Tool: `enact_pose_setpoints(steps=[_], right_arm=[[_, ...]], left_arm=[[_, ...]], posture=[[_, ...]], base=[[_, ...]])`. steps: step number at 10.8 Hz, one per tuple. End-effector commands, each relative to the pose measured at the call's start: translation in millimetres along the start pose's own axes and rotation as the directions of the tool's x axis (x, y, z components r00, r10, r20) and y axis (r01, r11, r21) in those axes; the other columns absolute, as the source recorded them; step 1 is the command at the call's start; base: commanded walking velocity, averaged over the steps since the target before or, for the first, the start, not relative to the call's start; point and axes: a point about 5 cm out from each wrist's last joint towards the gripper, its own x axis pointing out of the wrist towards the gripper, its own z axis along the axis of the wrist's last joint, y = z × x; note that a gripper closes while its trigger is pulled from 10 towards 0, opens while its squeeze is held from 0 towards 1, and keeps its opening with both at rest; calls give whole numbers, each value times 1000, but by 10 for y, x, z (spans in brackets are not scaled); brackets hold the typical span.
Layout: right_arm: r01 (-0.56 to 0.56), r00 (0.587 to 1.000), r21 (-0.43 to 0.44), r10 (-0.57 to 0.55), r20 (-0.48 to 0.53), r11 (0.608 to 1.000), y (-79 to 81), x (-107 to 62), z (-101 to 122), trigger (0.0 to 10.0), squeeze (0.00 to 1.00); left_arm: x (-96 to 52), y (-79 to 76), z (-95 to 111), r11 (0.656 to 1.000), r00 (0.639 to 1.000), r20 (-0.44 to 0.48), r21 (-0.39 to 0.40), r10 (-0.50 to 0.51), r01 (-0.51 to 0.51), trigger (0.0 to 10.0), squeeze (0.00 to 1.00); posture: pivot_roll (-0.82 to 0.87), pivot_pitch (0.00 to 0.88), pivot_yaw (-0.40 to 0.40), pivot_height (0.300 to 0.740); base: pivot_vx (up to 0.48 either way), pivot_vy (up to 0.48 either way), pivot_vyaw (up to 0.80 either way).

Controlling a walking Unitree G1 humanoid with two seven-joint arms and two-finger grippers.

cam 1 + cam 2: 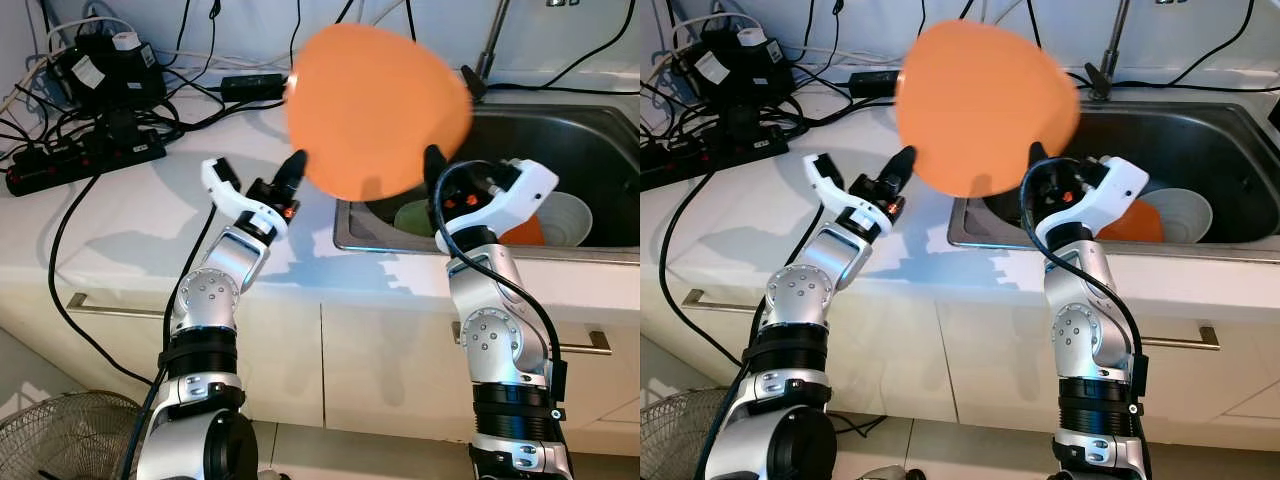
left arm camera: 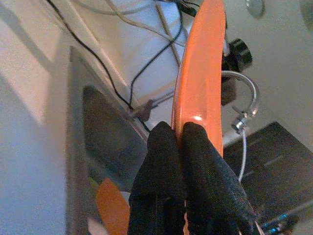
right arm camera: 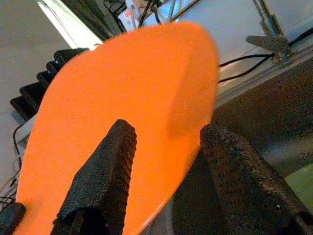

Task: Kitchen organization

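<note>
1. The orange plate (image 1: pixel 375 110) is held up in the air, tilted on edge, over the near left corner of the sink (image 1: pixel 600 140) and the table's (image 1: pixel 120 230) edge beside it.
2. The left end effector (image 2: pixel 183 134) is clamped on the plate's rim at about 8 o'clock on the plate in the head view; the left wrist view shows both black fingers (image 2: pixel 161 161) pressed together with the thin orange edge between them.
3. The right end effector (image 3: pixel 168 142) sits at the plate's 4 o'clock with its fingers apart. One finger (image 3: pixel 105 171) lies against the plate's face and the other stands off past the rim; whether that second finger touches the plate is hard to tell.
4. Inside the sink, below the plate at 5 o'clock, lie a green dish (image 1: pixel 412 215), a white bowl (image 1: pixel 570 215) and another orange piece (image 1: pixel 527 232), partly hidden behind the right wrist.
5. The tap (image 1: pixel 490 40) rises behind the sink at about 1 o'clock from the plate.
6. At 9 to 10 o'clock, on the far left of the table, sit a black power strip (image 1: pixel 85 160), black adapters (image 1: pixel 100 70) and a tangle of cables.
7. A fan (image 1: pixel 70 440) stands on the floor at 7 o'clock, beside the left arm.
</note>
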Motion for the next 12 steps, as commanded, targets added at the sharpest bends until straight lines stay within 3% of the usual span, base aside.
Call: enact_pose_setpoints(steps=[1, 8, 12], right_arm=[[-24, 1000, 4, 24, -1, 1000, 45, -15, 9, 10000, 0], [9, 1000, 6, -9, 2, 1000, -13, -32, 15, 10000, 0], [45, 998, 4, -45, 46, 999, -64, -47, 126, 10000, 0]], left_arm=[[29, -142, -88, 995, 996, 5, -40, -88, 88, 10000, 0], [-4, -172, -109, 992, 994, 4, -57, -112, 112, 10000, 0], [-10, -98, -36, 997, 997, 38, -39, -72, 73, 10000, 0]], posture=[[-13, 0, 84, 740], [-11, 0, 81, 740], [-22, 0, 81, 740]], base=[[0, 0, 0], [0, 0, 0], [0, 0, 0]])
